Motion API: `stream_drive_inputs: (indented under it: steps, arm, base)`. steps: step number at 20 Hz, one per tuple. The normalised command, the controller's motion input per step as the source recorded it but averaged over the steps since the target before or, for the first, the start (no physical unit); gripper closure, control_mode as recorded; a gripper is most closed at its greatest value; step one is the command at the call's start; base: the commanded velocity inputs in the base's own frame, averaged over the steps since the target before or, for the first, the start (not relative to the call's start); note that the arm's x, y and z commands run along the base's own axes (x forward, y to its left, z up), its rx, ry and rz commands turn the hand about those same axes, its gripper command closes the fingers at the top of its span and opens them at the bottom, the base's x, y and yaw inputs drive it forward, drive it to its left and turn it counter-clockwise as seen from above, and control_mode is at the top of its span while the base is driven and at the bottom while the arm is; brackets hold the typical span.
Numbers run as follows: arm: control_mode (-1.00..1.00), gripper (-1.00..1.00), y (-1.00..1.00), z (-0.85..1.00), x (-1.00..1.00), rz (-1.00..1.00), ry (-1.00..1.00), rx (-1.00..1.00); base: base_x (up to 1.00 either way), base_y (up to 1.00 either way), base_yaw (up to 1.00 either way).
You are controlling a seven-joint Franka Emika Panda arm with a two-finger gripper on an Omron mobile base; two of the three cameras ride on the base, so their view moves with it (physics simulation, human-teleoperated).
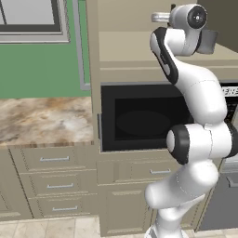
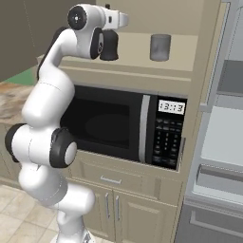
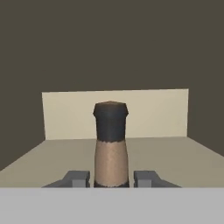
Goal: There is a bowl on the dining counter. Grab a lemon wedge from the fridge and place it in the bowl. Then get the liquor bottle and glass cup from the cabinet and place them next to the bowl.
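The liquor bottle (image 3: 111, 144) stands upright on the floor of the open cabinet shelf (image 3: 175, 153) above the microwave (image 2: 124, 124), its dark cap and tan neck rising straight between the two finger tips of the pincer (image 3: 111, 178). The fingers (image 3: 78, 177) sit close on either side of the bottle's neck, though whether they actually press on it I cannot tell. From the right base view the arm's hand reaches into that shelf at the left, and the glass cup (image 2: 160, 47) stands well apart to the right on the same shelf, upright and grey. Below, the microwave's clock panel (image 2: 171, 107) glows at its right end. To the far left, a marbled countertop (image 1: 44, 120) runs under a green wall with a window (image 1: 31, 21).
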Motion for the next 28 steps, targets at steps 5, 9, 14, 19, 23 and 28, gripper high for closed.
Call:
stream_drive_inputs:
  steps: [5,9,14,19,23,28]
  arm:
    - [-1.0,1.0,0.0,-0.06,0.0,0.0,0.01,0.0]
    - [-1.0,1.0,0.0,-0.12,-0.13,0.0,0.0,0.0]
    - [-1.0,1.0,0.0,-0.16,-0.31,0.0,0.0,0.0]
    - [-1.0,1.0,0.0,-0.19,-0.72,0.0,0.0,0.0]
    - [-1.0,1.0,0.0,-0.02,-1.0,0.01,-0.1,0.0]
    - [-1.0,1.0,0.0,0.0,-1.0,0.1,-0.02,0.0]
  base:
    - [0.0,0.0,0.0]
    - [0.0,0.0,0.0]
    - [0.0,0.0,0.0]
    - [0.0,0.0,0.0]
    - [0.0,0.0,0.0]
    - [0.0,0.0,0.0]
